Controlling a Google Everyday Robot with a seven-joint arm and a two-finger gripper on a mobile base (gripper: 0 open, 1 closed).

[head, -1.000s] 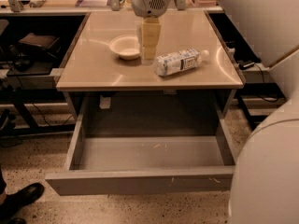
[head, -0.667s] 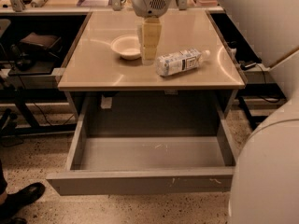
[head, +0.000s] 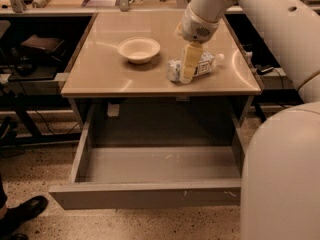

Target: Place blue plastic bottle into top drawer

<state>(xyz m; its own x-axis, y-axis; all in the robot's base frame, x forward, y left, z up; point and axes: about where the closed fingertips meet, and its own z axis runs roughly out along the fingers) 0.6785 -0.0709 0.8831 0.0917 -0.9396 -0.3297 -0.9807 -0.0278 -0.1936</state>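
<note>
The blue plastic bottle [head: 208,63] lies on its side on the tan tabletop [head: 100,69], right of centre, with its white cap pointing right. My gripper [head: 188,66] hangs from the white arm at a slant over the bottle's middle and covers part of it. The top drawer [head: 145,195] is pulled wide open below the tabletop, and its grey floor is bare.
A cream round bowl [head: 139,49] sits on the tabletop left of the bottle. My white body [head: 280,174] fills the right side next to the drawer. A black shoe [head: 22,211] is on the floor at bottom left. Dark shelving [head: 30,49] stands to the left.
My gripper has moved right and down, from next to the bowl to over the bottle's middle. The bottle, bowl and drawer have not moved.
</note>
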